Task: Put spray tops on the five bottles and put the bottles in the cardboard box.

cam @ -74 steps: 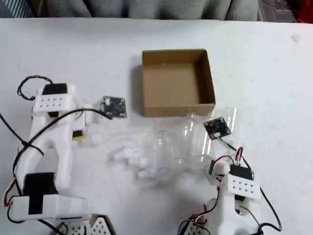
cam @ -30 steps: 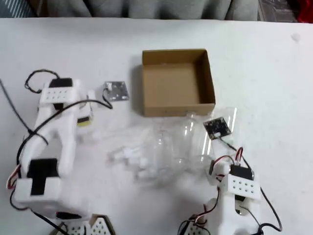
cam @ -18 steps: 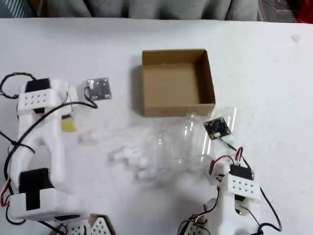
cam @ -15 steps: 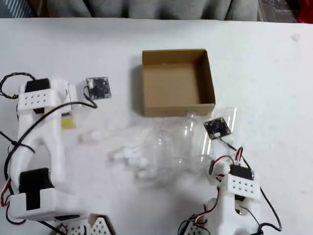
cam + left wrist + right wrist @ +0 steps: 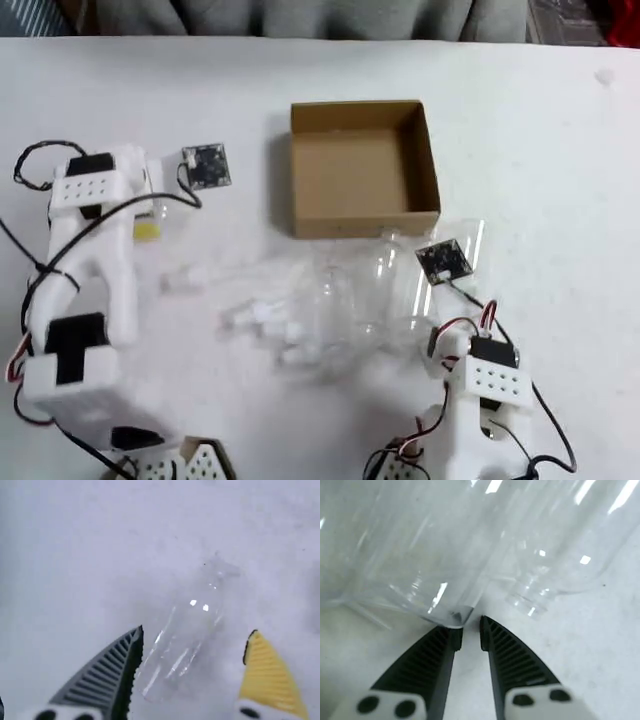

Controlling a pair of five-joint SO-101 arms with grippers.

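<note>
Under my left gripper (image 5: 195,632), a lone clear bottle (image 5: 182,645) is lying on its side on the white table (image 5: 75,555). I am hovering over it with my grey and yellow fingers (image 5: 110,680) spread wide, holding nothing. Its base end is sitting between my fingertips and its neck is pointing away from my wrist. That means its long axis is running across the line between the fingers, and closing would, I judge, pinch the body. My left arm is the nearer one to this bottle. My right gripper (image 5: 468,626) is sitting nearly closed, gripping nothing, right at the edge of the heap of clear bottles (image 5: 345,295) just in front of the cardboard box (image 5: 430,160). White spray tops (image 5: 250,318) are lying beside that heap. I am finding no label or readable print on any bottle.
</note>
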